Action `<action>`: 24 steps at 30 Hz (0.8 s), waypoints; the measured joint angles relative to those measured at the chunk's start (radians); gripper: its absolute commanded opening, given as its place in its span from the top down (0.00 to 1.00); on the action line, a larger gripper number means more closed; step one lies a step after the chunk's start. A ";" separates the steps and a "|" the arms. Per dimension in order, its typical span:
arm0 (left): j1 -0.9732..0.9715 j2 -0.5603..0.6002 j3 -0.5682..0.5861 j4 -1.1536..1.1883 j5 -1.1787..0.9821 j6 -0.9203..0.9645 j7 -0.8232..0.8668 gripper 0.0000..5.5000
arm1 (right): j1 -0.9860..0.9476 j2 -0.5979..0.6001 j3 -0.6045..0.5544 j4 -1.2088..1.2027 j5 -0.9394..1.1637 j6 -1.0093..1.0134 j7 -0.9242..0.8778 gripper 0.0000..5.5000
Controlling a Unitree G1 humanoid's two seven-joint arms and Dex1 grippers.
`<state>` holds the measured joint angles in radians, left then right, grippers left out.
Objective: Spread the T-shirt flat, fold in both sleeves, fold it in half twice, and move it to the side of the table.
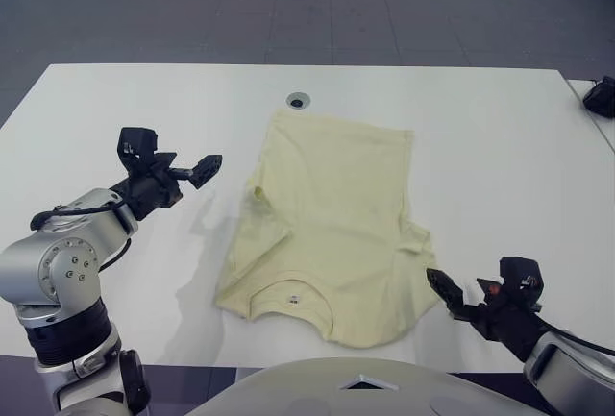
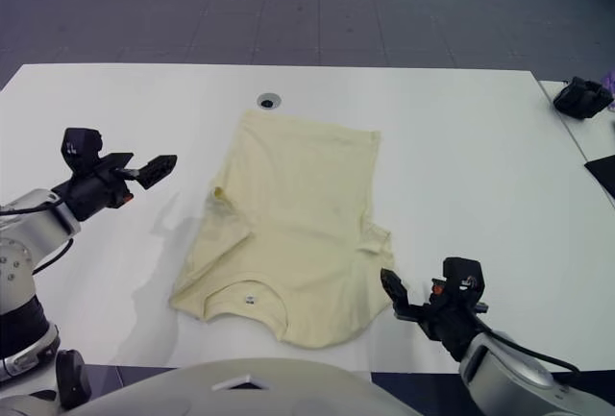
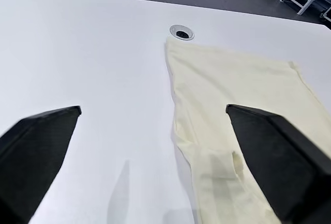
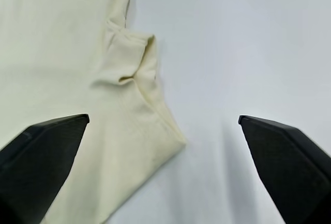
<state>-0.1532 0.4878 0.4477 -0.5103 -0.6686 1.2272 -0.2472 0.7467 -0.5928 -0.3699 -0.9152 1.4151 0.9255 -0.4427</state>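
A pale yellow T-shirt (image 1: 332, 219) lies front-up on the white table (image 1: 115, 109), collar toward me and hem at the far side. Both sleeves are tucked in at its sides; the right sleeve (image 4: 132, 63) is bunched into a small fold. My left gripper (image 1: 187, 162) hovers open above the table just left of the shirt's left edge, with nothing between its fingers (image 3: 36, 146). My right gripper (image 1: 459, 291) stands open near the table's front edge, just off the shirt's near right corner (image 4: 168, 144), and holds nothing.
A round cable grommet (image 1: 298, 100) is set into the table just beyond the hem. A black object (image 2: 579, 97) rests on a neighbouring table at the far right. Bare tabletop extends on both sides of the shirt.
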 measured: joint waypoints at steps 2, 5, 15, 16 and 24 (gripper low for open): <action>-0.003 0.000 -0.007 -0.007 0.000 0.005 0.005 0.02 | -0.006 0.000 0.035 0.019 0.005 -0.007 -0.005 0.20; -0.024 0.003 -0.036 0.009 0.000 0.005 -0.001 0.02 | -0.003 0.011 0.078 0.021 0.000 -0.033 -0.021 0.28; -0.030 0.005 -0.073 0.023 0.000 0.004 -0.008 0.02 | 0.004 0.008 0.132 0.030 -0.017 -0.083 -0.037 0.59; -0.030 0.005 -0.074 0.023 0.000 0.004 -0.007 0.02 | 0.002 0.008 0.138 0.031 -0.017 -0.088 -0.038 0.62; -0.029 0.004 -0.092 0.024 0.000 -0.004 -0.015 0.02 | -0.025 0.017 0.184 0.049 -0.061 -0.115 -0.040 0.87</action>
<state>-0.1820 0.4923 0.3560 -0.4861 -0.6682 1.2236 -0.2625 0.7216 -0.5758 -0.1864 -0.8665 1.3546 0.8103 -0.4828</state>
